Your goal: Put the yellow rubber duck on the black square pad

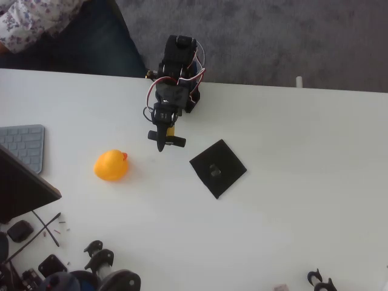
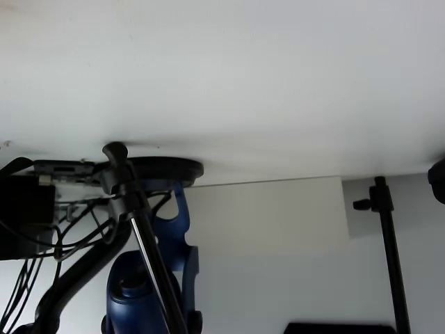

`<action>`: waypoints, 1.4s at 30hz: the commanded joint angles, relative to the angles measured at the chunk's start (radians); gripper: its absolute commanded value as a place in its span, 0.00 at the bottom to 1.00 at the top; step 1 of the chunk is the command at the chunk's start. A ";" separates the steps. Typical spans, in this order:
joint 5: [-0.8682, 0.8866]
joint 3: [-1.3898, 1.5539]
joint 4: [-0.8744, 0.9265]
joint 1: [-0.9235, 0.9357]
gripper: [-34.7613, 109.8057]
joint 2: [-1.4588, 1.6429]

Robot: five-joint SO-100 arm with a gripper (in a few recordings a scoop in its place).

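Yellow rubber duck [image 1: 111, 165] on white table [image 1: 303, 182], black square pad [image 1: 217, 168] well apart to its right, gripper [image 1: 165, 141] above between them, jaw state unclear.

Overhead camera: fixed well above me, facing straight down on the white bench [image 1: 291, 212]. Wrist camera: rides my arm, close over that bench [image 2: 222, 69], picture inverted, facing its far edge.

In the overhead view the gripper [image 1: 162, 144] is seen too small for its jaw gap to be told, the keyboard [image 1: 23, 145] and dark laptop corner [image 1: 21, 188] are cut by the left edge, and the small grey mark [image 1: 214, 169] is blurred.
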 commanded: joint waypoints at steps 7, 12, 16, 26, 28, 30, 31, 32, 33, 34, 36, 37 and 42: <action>0.011 -0.040 0.002 0.008 0.22 -0.003; 0.011 -0.043 0.000 0.009 0.22 -0.104; 0.012 -0.146 0.000 0.008 0.22 -0.270; 0.011 -0.454 0.000 0.017 0.22 -0.523; 0.009 -0.479 0.000 0.017 0.22 -0.574; 0.009 -0.494 0.000 0.017 0.22 -0.627; 0.008 -0.502 0.000 0.017 0.22 -0.653; 0.003 -0.509 0.000 0.017 0.22 -0.678; -0.011 -0.515 0.000 0.017 0.22 -0.699; -0.034 -0.523 0.000 0.017 0.22 -0.715; -0.110 -0.531 0.000 0.017 0.22 -0.739; -0.158 -0.531 0.000 0.017 0.22 -0.744; -0.387 -0.531 0.000 0.017 0.22 -0.746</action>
